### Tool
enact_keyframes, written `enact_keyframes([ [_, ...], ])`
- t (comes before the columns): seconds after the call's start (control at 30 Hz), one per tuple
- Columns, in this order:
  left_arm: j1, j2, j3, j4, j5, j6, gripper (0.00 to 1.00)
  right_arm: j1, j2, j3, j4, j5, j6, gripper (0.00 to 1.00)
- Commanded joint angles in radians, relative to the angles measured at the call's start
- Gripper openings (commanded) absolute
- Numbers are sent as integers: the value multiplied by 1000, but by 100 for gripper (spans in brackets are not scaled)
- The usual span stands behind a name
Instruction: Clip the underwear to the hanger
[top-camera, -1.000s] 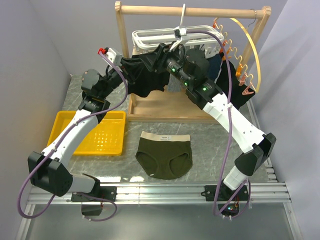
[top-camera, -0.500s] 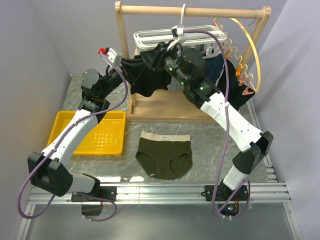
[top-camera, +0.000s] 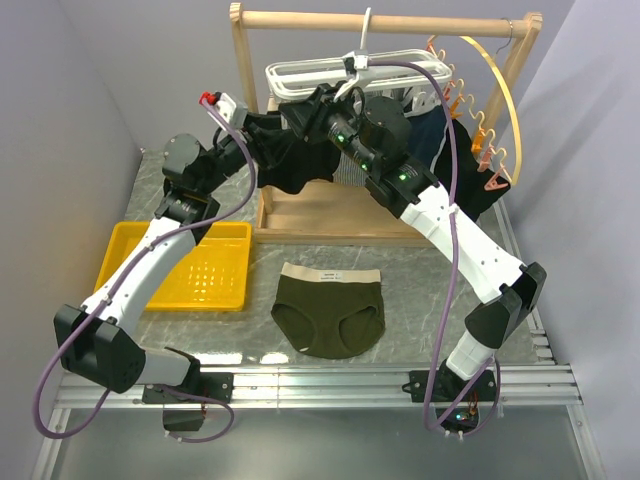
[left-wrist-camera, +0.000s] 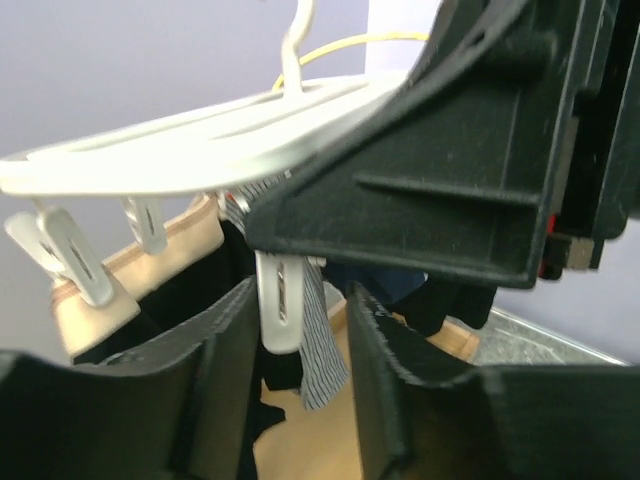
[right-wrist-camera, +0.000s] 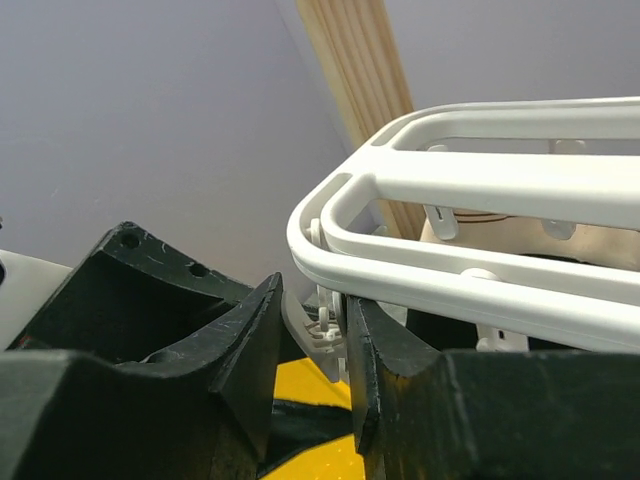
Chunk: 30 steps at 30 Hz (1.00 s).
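So, why up there?
— Left jaws, part-open and empty, frame a dangling clip (left-wrist-camera: 279, 305); the underwear (top-camera: 330, 315) lies flat on the worktop (top-camera: 420, 270), untouched. Right jaws are closed on a corner clip (right-wrist-camera: 322, 335) of the hanger (right-wrist-camera: 480, 180), probably to spread it.

A white plastic clip (left-wrist-camera: 278, 310) hangs inside my left gripper (left-wrist-camera: 300, 305), little slack either side; my other arm's black housing (left-wrist-camera: 450, 180) blocks the upper right. Overhead, lower centre: dark green underwear on the grey marble tabletop (top-camera: 420, 290) (yellow plastic tray (top-camera: 120, 265) at left).

White-and-black arms (top-camera: 150, 265), purple cables (top-camera: 456, 160)
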Motion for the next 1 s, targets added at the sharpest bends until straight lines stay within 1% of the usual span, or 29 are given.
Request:
enact_keyframes([
  [0.0, -4, 5, 74, 19, -3, -11, 43, 8, -28, 24, 49, -14, 27, 0],
  [0.03, -4, 6, 77, 20, -4, -11, 41, 8, -29, 23, 47, -22, 33, 0],
  [0.07, -4, 9, 78, 24, -7, -12, 35, 8, -29, 23, 46, -23, 35, 0],
  [0.13, -4, 12, 86, 27, 2, -14, 27, 8, -32, 23, 46, -26, 35, 0],
  [0.17, -4, 14, 89, 27, 11, -12, 20, 8, -34, 21, 47, -29, 33, 0],
  [0.2, -4, 15, 95, 25, 17, -15, 17, 8, -32, 20, 46, -32, 33, 0],
  [0.23, -4, 18, 95, 24, 20, -14, 12, 7, -34, 18, 47, -35, 33, 4],
  [0.27, -4, 18, 97, 24, 22, -14, 10, 8, -36, 20, 47, -38, 36, 9],
  [0.3, -4, 18, 95, 22, 26, -12, 8, 8, -34, 18, 47, -42, 42, 19],
  [0.33, -4, 17, 95, 22, 28, -12, 6, 7, -34, 20, 46, -40, 44, 25],
  [0.37, -6, 18, 95, 22, 28, -11, 5, 7, -34, 20, 46, -40, 42, 34],
  [0.43, -6, 18, 95, 22, 31, -14, 4, 8, -31, 23, 41, -39, 42, 40],
  [0.5, -6, 18, 97, 21, 31, -14, 3, 10, -25, 24, 35, -32, 36, 44],
  [0.57, -4, 18, 100, 17, 29, -12, 3, 10, -22, 24, 32, -29, 32, 45],
  [0.6, -6, 20, 100, 16, 31, -12, 3, 10, -20, 23, 27, -26, 27, 48],
  [0.73, -6, 20, 98, 20, 32, -11, 3, 10, -16, 21, 20, -20, 19, 51],
  [0.83, -7, 20, 95, 22, 34, -11, 2, 10, -11, 23, 23, -19, 19, 50],
  [0.87, -7, 20, 95, 22, 35, -11, 2, 10, -11, 24, 24, -20, 19, 44],
  [0.93, -7, 21, 92, 24, 34, -11, 3, 8, -8, 30, 24, -17, 21, 35],
  [0.97, -9, 22, 92, 22, 34, -9, 2, 8, -6, 29, 24, -16, 19, 29],
])
